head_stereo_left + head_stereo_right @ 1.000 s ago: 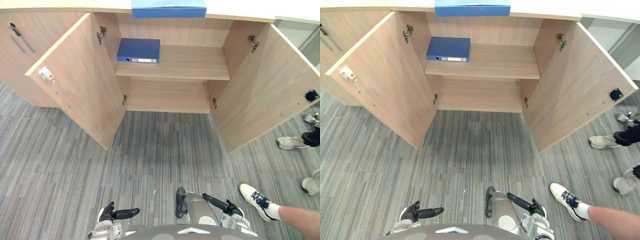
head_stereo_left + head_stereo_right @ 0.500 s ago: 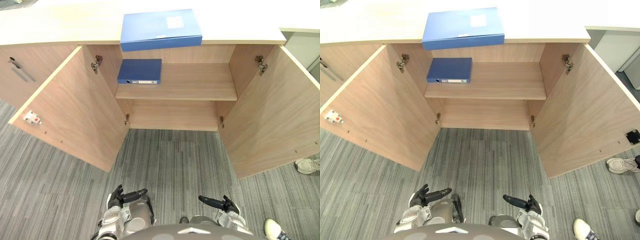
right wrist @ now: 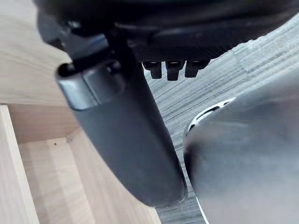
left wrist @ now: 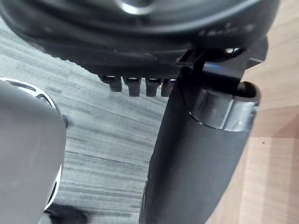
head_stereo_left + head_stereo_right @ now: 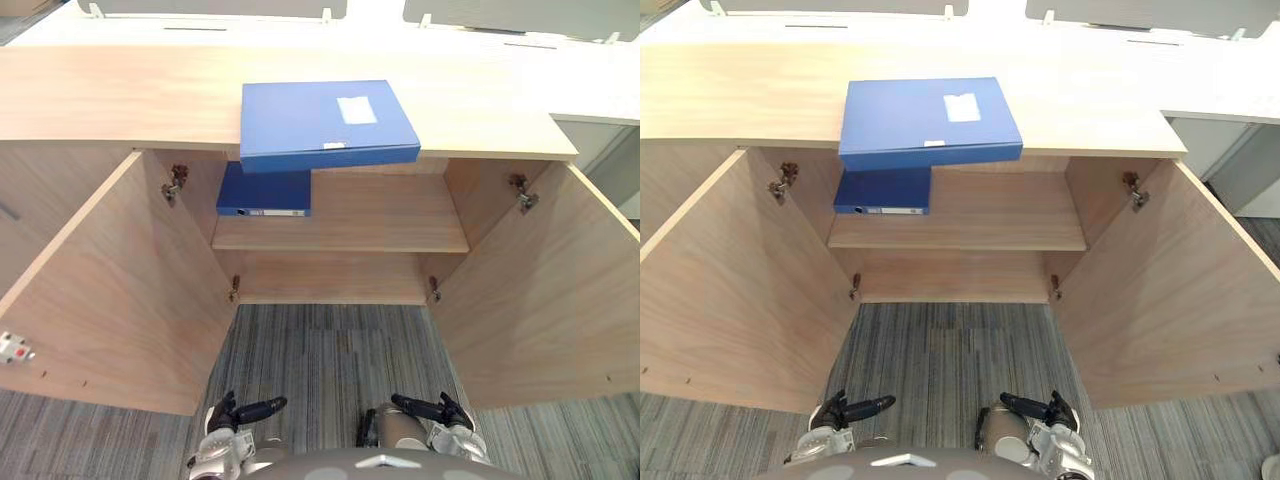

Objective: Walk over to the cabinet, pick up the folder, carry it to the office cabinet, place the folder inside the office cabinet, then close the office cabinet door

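— What's the room like?
— Grey striped carpet (image 5: pixel 330 345), a wooden cabinet (image 5: pixel 340 278). Its left door (image 5: pixel 120 300) stands open; the left hand (image 5: pixel 232 413) is low, fingers straight, empty.
— The folder (image 5: pixel 325 122)?
— On the cabinet top (image 5: pixel 120 100), overhanging its front edge (a second folder (image 5: pixel 265 195) lies at the shelf's (image 5: pixel 385 225) left end). Then the right hand (image 5: pixel 438 411), fingers slack, empty; the right door (image 5: pixel 540 300) is open.

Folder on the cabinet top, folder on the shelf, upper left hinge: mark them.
Folder on top (image 5: pixel 325 120), left eye view, cover middle.
Shelf folder (image 5: pixel 265 192), left eye view, visible cover.
Upper left hinge (image 5: pixel 177 183), left eye view, metal body.
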You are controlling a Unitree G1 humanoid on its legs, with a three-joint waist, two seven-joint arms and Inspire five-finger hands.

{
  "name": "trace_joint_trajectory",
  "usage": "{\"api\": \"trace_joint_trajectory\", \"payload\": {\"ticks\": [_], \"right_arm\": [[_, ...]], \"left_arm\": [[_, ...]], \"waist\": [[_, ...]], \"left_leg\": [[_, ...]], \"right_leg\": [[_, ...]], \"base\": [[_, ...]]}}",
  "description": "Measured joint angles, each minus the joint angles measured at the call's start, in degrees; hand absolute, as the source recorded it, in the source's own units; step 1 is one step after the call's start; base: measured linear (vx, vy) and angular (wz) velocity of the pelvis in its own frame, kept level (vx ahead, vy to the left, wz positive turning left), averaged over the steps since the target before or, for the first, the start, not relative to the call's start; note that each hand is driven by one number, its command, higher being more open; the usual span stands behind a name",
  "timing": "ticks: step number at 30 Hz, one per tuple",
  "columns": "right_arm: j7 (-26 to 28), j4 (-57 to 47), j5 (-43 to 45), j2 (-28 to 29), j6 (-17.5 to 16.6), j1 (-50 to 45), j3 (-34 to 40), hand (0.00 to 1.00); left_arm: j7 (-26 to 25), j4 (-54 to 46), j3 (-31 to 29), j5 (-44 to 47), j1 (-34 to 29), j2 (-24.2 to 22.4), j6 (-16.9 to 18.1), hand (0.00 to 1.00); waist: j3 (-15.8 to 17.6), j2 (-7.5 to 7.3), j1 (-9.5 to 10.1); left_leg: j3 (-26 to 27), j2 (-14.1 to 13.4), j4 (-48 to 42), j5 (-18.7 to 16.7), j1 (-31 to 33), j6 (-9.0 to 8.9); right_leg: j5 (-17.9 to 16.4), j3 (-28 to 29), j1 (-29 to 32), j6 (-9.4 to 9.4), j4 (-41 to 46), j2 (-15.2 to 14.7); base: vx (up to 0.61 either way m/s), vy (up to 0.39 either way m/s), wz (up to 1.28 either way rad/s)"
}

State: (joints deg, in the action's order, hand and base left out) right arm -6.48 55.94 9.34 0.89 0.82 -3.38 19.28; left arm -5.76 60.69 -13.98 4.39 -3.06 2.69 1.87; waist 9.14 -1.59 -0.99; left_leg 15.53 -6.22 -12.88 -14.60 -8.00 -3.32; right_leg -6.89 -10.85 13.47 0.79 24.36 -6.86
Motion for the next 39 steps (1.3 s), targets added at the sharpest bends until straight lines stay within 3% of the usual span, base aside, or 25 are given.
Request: {"api": "trace_joint_trajectory", "payload": {"ticks": [1,3,5,7,8,10,12,14,16,18,21,30,32,39], "right_arm": [[0.0,0.1,-0.2,-1.3,0.0,0.1,0.0,1.00],[-0.1,0.0,-0.3,-1.6,-0.3,0.1,0.5,1.00],[-0.1,0.2,-0.2,-1.6,0.0,0.0,0.5,1.00],[-0.3,-0.1,-0.2,-1.5,-0.1,-0.6,-0.8,1.00],[-0.4,0.0,-0.2,-1.5,-0.1,-0.7,-0.9,1.00],[-0.4,-0.1,-0.2,-1.5,-0.1,-0.8,-0.9,1.00],[-0.4,-0.2,-0.2,-1.4,-0.1,-0.7,-0.9,1.00],[-0.6,0.1,-0.1,-1.0,0.1,-0.8,-0.2,1.00],[-0.8,0.0,-0.1,-0.1,0.2,-1.5,-0.2,1.00],[-0.8,0.1,-0.2,0.6,0.3,-1.8,-0.1,1.00],[-0.6,0.4,-0.2,0.7,0.2,-2.1,-0.1,1.00],[-0.3,4.3,-0.4,-1.1,0.2,-1.3,-0.2,1.00],[-0.4,4.8,-0.3,-1.4,0.2,-1.2,-0.3,1.00],[-1.7,4.4,-0.3,-3.0,-0.5,-1.6,-2.6,1.00]], "left_arm": [[0.0,0.4,-1.0,-0.1,-0.1,-1.4,-0.2,1.00],[0.1,0.4,-1.6,-0.3,-0.2,-3.1,0.0,1.00],[0.4,0.1,-3.1,-0.5,-0.1,-3.1,-0.1,1.00],[0.7,-1.4,-3.6,-0.5,0.0,-2.9,0.0,1.00],[0.7,-3.1,-3.6,-0.5,-0.3,-3.2,0.0,1.00],[0.7,-3.6,-3.4,-0.4,-0.6,-3.2,0.1,1.00],[0.7,-4.3,-3.3,-0.4,-0.7,-3.3,0.1,1.00],[0.6,-4.0,-3.4,-0.4,-0.6,-2.9,0.0,1.00],[0.4,-4.0,-3.3,-0.5,-0.9,-2.1,0.0,1.00],[0.3,-3.7,-3.3,-0.5,-1.0,-1.5,0.0,1.00],[0.4,-2.2,-2.7,-0.7,-1.2,-1.3,0.0,1.00],[0.1,-1.1,4.3,-2.9,-1.1,0.4,0.1,1.00],[-0.7,-3.8,4.9,-2.9,-2.0,0.1,0.1,1.00],[-4.4,-32.4,7.1,-2.4,-11.1,-0.3,1.7,1.00]], "waist": [[-0.8,2.22,0.52],[-1.1,3.86,0.58],[-0.8,3.87,0.50],[0.0,2.60,0.43],[0.0,3.06,1.04],[-0.1,3.20,1.07],[-0.1,3.19,1.19],[-0.5,2.74,1.28],[-1.3,0.91,1.12],[-1.9,0.00,1.23],[-2.9,-0.02,1.09],[-3.9,0.83,0.85],[-3.9,0.88,0.83],[-3.7,1.42,0.80]], "left_leg": [[-0.6,-1.5,1.8,1.0,-0.5,-1.30],[-0.7,-2.5,3.4,2.2,-2.0,-2.59],[-1.6,-4.2,-2.0,2.6,-1.4,-2.97],[-3.5,-7.2,-20.7,2.3,6.2,-3.12],[-3.2,-9.6,-30.6,1.2,10.6,-3.06],[-1.1,-10.4,-31.6,0.2,13.6,-2.40],[0.6,-9.4,-23.4,0.0,15.3,-2.12],[-0.2,-6.0,-10.1,3.5,13.7,-1.21],[0.0,-3.8,-6.6,4.7,12.2,-0.68],[1.2,-2.8,-5.4,4.7,11.0,-0.58],[2.5,-1.2,-2.5,4.8,7.4,-0.43],[0.6,0.5,7.0,9.0,1.9,-0.36],[-0.5,0.6,7.9,9.5,1.8,-0.29],[-4.1,1.6,10.7,11.1,1.7,0.35]], "right_leg": [[-0.3,-0.7,-0.5,-0.60,-0.6,1.5],[-2.4,-2.0,-1.3,-1.76,0.2,2.3],[-3.9,-3.6,-4.8,-2.30,-1.2,2.9],[-4.7,-5.0,-9.6,-2.47,-4.6,3.3],[-5.0,-5.5,-11.9,-2.59,-5.8,4.1],[-5.4,-5.7,-14.4,-2.25,-7.1,4.4],[-5.6,-4.9,-15.0,-1.76,-7.9,4.4],[-6.1,-3.5,-15.2,0.01,-7.6,3.7],[-5.2,-2.9,-15.6,1.35,-9.8,2.7],[-4.4,-2.2,-17.1,2.05,-12.1,1.8],[-3.3,-0.8,-19.9,3.01,-15.2,1.0],[-0.3,0.9,-22.7,2.10,-19.3,1.7],[-0.3,0.8,-22.7,2.09,-19.6,1.9],[-0.3,0.8,-22.1,2.11,-19.5,1.7]], "base": [[0.39,-0.192,0.30],[0.37,-0.225,0.21],[0.30,-0.222,0.38],[0.15,-0.194,0.36],[0.12,-0.135,0.07],[0.12,-0.043,-0.04],[0.15,0.095,-0.17],[0.23,0.215,-0.20],[0.19,0.133,-0.05],[0.20,0.123,-0.14],[0.13,0.113,-0.21],[0.03,0.020,-0.06],[-0.04,-0.031,0.06],[-0.10,-0.001,0.08]]}}
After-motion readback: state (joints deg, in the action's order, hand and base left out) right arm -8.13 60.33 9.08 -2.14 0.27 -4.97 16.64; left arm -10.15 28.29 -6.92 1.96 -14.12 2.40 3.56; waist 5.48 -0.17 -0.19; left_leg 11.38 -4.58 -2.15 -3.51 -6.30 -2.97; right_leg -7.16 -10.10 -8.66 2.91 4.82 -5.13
